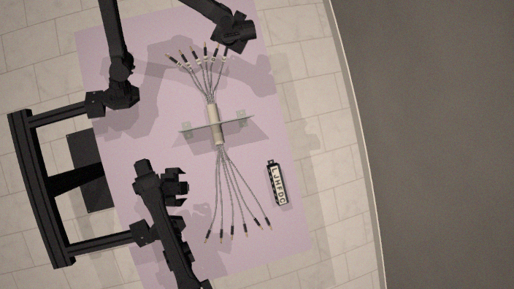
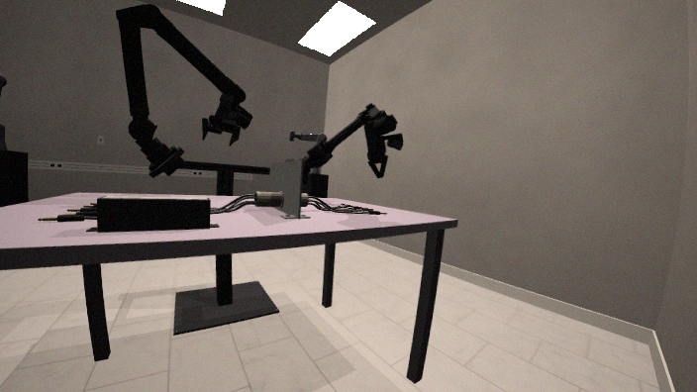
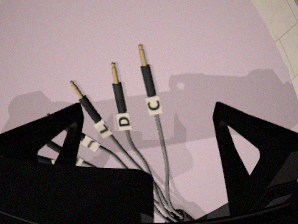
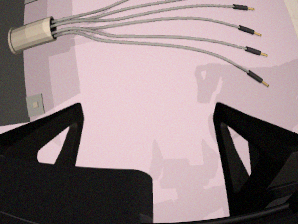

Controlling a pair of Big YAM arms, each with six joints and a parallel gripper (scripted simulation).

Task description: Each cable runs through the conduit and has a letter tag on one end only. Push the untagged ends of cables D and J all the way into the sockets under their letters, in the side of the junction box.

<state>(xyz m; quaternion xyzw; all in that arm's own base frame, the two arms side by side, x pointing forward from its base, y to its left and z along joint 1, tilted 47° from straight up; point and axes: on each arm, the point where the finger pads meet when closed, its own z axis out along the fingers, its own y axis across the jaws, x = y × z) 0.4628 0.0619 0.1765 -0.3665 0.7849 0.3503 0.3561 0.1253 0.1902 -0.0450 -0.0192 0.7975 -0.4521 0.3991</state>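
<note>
Several grey cables run through a beige conduit (image 1: 215, 123). Their tagged ends (image 1: 197, 58) fan out at the far end of the mat. The untagged plugs (image 1: 237, 230) fan out at the near end. My left gripper (image 1: 234, 36) hangs open and empty above the tagged ends. In the left wrist view I read tag D (image 3: 124, 121) and tag C (image 3: 153, 104) between my open fingers. My right gripper (image 1: 182, 187) is open and empty, high above the mat, to the left of the untagged cables (image 4: 246, 30). The junction box (image 1: 277, 183) reads L J H F D C.
A grey bracket plate (image 1: 216, 124) holds the conduit level across the mat's middle. The black arm frame (image 1: 36, 182) stands at the mat's left side. In the exterior view the junction box (image 2: 153, 214) lies near the table's front edge.
</note>
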